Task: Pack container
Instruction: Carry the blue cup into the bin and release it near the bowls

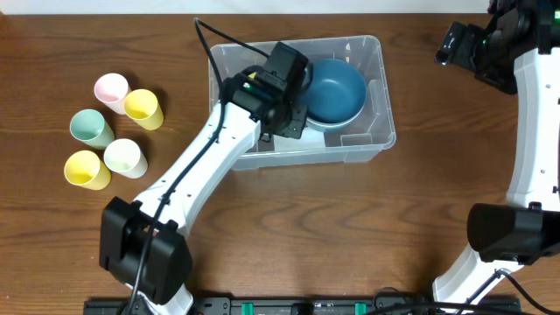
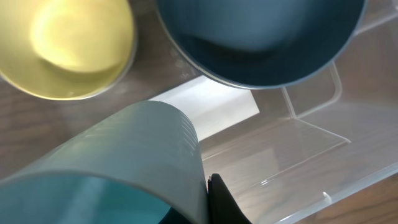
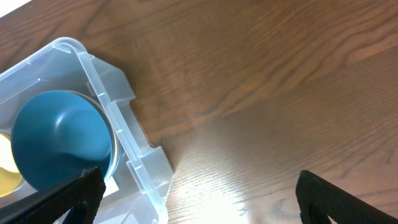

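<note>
Container (image 1: 378,83) with blue bowl (image 1: 337,87), yellow bowl (image 2: 68,43); left hand (image 1: 289,109) grips teal cup (image 2: 124,162), right hand (image 3: 198,190) spread.

A dark brown wooden table (image 1: 437,105) with wavy grain filled most of the view; a pale glare (image 3: 214,190) lay between the jaws of the right gripper (image 3: 198,202).

Can make out only one dark finger (image 2: 221,208) of the left gripper (image 2: 208,202) against the blurred teal cup (image 2: 124,155) clamped there and cropped below, yellow bowl (image 2: 68,43) and blue bowl (image 2: 261,37) ahead of it cut off at the top, and of the wide-apart right gripper (image 3: 199,177) just cropped finger stubs.
</note>
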You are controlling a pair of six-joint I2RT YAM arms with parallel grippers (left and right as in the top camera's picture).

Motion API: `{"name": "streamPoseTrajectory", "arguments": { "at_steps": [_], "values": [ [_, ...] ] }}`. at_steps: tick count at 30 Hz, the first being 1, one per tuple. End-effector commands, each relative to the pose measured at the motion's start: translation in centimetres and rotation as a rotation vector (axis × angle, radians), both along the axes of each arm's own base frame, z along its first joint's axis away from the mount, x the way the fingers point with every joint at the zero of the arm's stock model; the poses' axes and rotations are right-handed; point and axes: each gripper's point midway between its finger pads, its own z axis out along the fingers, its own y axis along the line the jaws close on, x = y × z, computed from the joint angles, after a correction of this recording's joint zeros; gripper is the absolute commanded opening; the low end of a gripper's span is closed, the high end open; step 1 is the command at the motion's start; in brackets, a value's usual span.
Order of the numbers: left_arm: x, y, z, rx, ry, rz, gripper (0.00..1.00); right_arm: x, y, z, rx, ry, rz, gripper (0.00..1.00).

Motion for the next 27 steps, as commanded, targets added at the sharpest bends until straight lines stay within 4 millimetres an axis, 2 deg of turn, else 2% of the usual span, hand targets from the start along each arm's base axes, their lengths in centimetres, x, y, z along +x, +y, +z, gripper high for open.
{"name": "streamPoseTrajectory", "arguments": {
  "at_steps": [1, 10, 14, 19, 21, 27],
  "values": [
    [0.0, -1.3, -1.2, 0.021, 0.009, -0.048, 0.06, -0.5, 0.0, 1.2, 0.003, -0.029, -0.011, 0.99],
    [-0.1, -3.1, -5.0, 0.055, 0.058, -0.084, 0.06, -0.5, 0.0, 1.2, 0.003, -0.029, -0.011, 0.99],
    [0.1, -3.2, -5.7, 0.059, 0.062, -0.085, 0.07, -0.5, 0.0, 1.2, 0.003, -0.029, -0.012, 0.99],
    [0.5, -3.4, -5.6, 0.049, 0.047, -0.084, 0.44, -0.5, 0.0, 1.2, 0.003, -0.029, -0.011, 0.99],
    [0.6, -3.5, -5.6, 0.047, 0.045, -0.084, 0.5, -0.5, 0.0, 1.2, 0.003, -0.029, -0.011, 0.99],
    [0.8, -2.9, -5.1, 0.055, 0.032, -0.071, 0.53, -0.5, 0.0, 1.2, 0.003, -0.029, -0.011, 0.99]
  ]
}}
